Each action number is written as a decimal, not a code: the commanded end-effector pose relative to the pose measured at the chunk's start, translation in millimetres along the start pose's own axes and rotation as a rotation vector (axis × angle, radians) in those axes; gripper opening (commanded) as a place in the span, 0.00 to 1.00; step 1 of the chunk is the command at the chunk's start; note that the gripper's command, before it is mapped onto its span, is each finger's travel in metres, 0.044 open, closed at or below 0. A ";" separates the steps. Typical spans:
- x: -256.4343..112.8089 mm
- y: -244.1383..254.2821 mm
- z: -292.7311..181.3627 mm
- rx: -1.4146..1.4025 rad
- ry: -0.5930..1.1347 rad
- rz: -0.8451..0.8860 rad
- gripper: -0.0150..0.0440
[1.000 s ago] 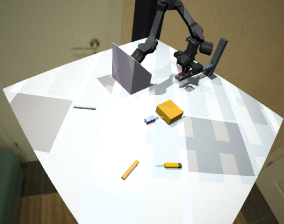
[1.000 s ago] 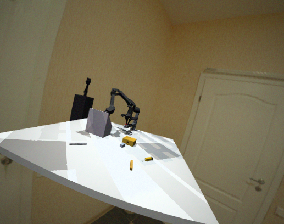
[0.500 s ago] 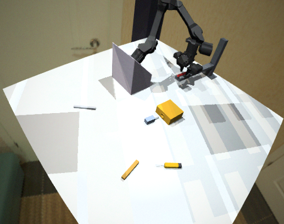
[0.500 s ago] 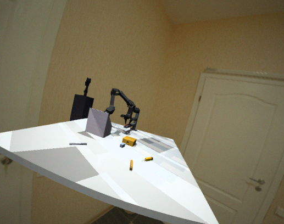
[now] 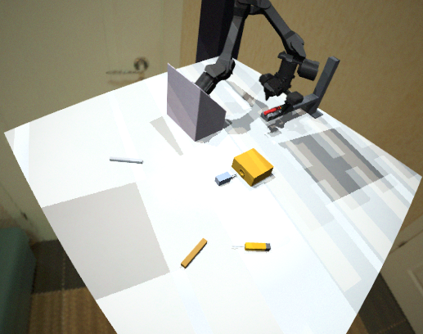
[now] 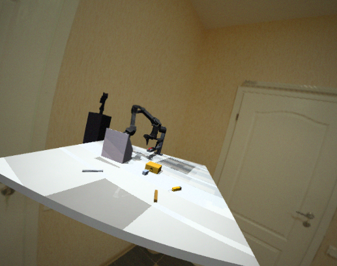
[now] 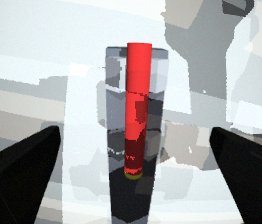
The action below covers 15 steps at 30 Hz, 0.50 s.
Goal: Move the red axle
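My gripper (image 5: 280, 97) (image 6: 151, 140) (image 7: 138, 133) is spread wide and released, its fingers apart on either side of the red axle (image 5: 272, 110) (image 6: 150, 148) (image 7: 138, 100), which lies lengthwise in the bracket (image 5: 327, 78) (image 6: 161, 145) (image 7: 113, 52). The yellow beam (image 5: 252, 165) (image 6: 153, 167), a round hole in its side, sits on the white table (image 5: 185, 213) (image 6: 98, 186) in a room with tan walls and pale doors. From above, my gripper covers part of the bracket, and I can hardly make out the V-blocks.

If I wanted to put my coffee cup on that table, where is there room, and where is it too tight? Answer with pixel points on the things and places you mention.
Room: between the silver rod (image 5: 126, 160) (image 6: 92, 171) and the orange bar (image 5: 194, 253) (image 6: 156, 196).

Crowded: around the gripper (image 5: 280, 98) (image 7: 138, 133) and the red axle (image 5: 272, 110) (image 6: 150, 149) (image 7: 138, 95) on its bracket (image 5: 327, 78) (image 7: 127, 205); also where the blue-grey block (image 5: 222, 178) (image 6: 145, 172) sits close to the yellow block (image 5: 254, 165) (image 6: 153, 167).
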<state>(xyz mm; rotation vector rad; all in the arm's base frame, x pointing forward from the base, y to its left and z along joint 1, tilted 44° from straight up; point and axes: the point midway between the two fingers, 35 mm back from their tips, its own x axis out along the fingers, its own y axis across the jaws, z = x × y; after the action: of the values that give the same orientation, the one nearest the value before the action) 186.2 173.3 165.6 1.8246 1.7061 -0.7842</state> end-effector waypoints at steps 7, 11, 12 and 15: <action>-3.8 0.0 0.1 0.000 0.000 0.000 1.00; -3.8 0.0 0.1 0.000 0.000 0.000 1.00; -3.8 0.0 0.1 0.000 0.000 0.000 1.00; -3.8 0.0 0.1 0.000 0.000 0.000 1.00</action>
<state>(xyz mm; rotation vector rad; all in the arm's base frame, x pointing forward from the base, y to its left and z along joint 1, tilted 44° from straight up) 186.0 170.6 168.9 1.8223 1.7074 -0.7787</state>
